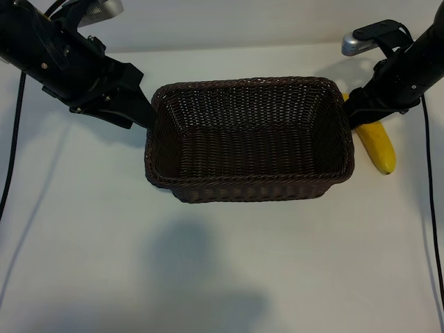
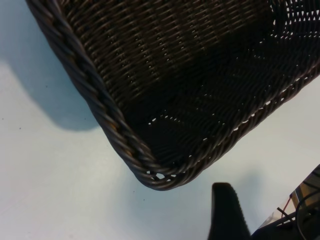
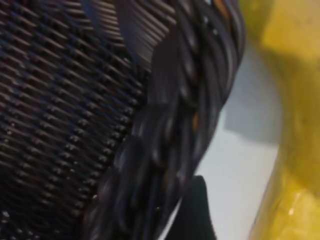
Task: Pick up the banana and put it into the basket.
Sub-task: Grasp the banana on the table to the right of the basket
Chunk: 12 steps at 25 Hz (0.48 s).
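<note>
Basket (image 1: 250,139) sits mid-table (image 1: 208,277), nothing inside it. Banana (image 1: 378,147) lies on the table outside the basket, just beside its right end wall, partly hidden behind the right arm. Right gripper (image 1: 354,114) is down at that end, next to the rim and over the banana's upper part; jaws spread, nothing pinched, 1 finger (image 3: 192,210) shows between the rim and the banana. Left gripper (image 1: 142,111) sits at the basket's left end by the rim, jaws spread, holding nothing; 1 finger (image 2: 227,212) visible near the basket corner.
</note>
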Each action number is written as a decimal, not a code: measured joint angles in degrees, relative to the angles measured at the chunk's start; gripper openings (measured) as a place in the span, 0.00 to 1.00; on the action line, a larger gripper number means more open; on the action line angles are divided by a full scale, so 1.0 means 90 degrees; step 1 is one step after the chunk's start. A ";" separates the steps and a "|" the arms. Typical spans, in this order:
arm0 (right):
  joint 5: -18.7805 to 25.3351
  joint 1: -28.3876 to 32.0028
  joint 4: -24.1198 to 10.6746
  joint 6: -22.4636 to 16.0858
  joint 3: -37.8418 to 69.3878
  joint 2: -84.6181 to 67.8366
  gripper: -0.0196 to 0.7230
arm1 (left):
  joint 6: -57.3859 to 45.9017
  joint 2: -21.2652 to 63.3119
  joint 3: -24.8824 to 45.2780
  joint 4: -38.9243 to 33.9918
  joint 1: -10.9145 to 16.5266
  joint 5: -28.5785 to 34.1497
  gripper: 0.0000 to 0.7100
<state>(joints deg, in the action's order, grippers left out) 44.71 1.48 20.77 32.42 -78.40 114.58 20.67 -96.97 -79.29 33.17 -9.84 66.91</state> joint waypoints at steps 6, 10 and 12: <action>-0.0072 0.0006 -0.0288 -0.0169 0.0000 0.0000 0.81 | 0.0006 0.0000 0.0000 0.0000 0.0000 0.0014 0.65; -0.0107 0.0006 -0.0348 -0.0188 0.0000 0.0000 0.81 | 0.0006 0.0000 0.0000 0.0000 0.0000 0.0014 0.65; -0.0135 0.0006 -0.0361 -0.0188 0.0000 0.0008 0.81 | 0.0006 0.0000 0.0000 0.0000 0.0000 0.0014 0.65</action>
<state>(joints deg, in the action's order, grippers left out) 43.49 1.53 17.52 30.72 -78.40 114.65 20.72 -96.97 -79.29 33.17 -9.84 67.03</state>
